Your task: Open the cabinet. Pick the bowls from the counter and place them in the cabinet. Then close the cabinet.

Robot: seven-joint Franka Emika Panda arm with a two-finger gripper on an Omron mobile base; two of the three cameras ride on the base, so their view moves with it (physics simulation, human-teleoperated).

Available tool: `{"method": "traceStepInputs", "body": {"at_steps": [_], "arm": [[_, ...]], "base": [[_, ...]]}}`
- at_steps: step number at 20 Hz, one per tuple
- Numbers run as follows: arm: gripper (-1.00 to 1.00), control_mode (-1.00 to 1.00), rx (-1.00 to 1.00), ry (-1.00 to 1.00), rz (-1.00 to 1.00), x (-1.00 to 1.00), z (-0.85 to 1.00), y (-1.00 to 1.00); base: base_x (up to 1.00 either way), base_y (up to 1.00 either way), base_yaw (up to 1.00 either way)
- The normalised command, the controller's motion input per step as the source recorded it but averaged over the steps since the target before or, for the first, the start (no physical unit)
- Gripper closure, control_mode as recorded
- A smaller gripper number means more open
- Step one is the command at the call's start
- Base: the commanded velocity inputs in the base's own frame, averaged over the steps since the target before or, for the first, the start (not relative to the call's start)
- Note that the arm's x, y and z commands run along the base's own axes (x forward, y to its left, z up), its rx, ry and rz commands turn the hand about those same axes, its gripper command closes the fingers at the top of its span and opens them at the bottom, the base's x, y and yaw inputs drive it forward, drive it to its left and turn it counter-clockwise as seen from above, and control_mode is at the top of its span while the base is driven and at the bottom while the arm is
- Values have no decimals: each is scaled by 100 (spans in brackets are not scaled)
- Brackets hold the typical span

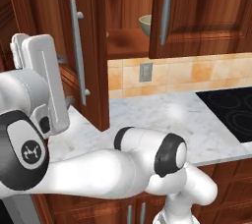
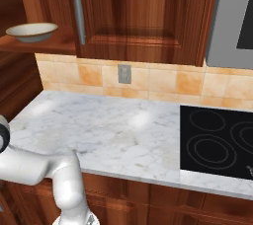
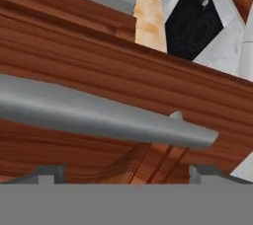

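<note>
The tool (image 3: pixel 126 173) stood with its fingers apart facing the left door's handle (image 1: pixel 78 53) of the cabinet (image 1: pixel 197 16), likely to swing it shut, since a bowl (image 2: pixel 32 32) already sat on the shelf (image 2: pixel 39 46) above the table (image 2: pixel 113 130).

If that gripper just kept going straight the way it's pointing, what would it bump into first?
Most likely the long silver bar handle of the open left cabinet door. In the hand view it lies across the path just ahead of the open gripper, with the wooden door panel right behind it. The exact gap is hard to judge.
</note>
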Motion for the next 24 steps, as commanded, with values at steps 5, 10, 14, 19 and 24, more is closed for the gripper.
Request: {"method": "traceStepInputs", "body": {"at_steps": [5, 10, 14, 19, 24], "arm": [[-100, -100, 2, -30, 8, -25, -100, -83], [-100, -100, 19, -13, 2, 95, -100, -100], [-100, -100, 5, 0, 0, 100, -100, -75], [-100, -100, 4, -8, 0, 100, -100, -86], [-100, -100, 1, -33, 6, 100, -100, -55]], "base": [[0, 0, 0], [0, 0, 0], [0, 0, 0], [0, 0, 0], [0, 0, 0]]}}
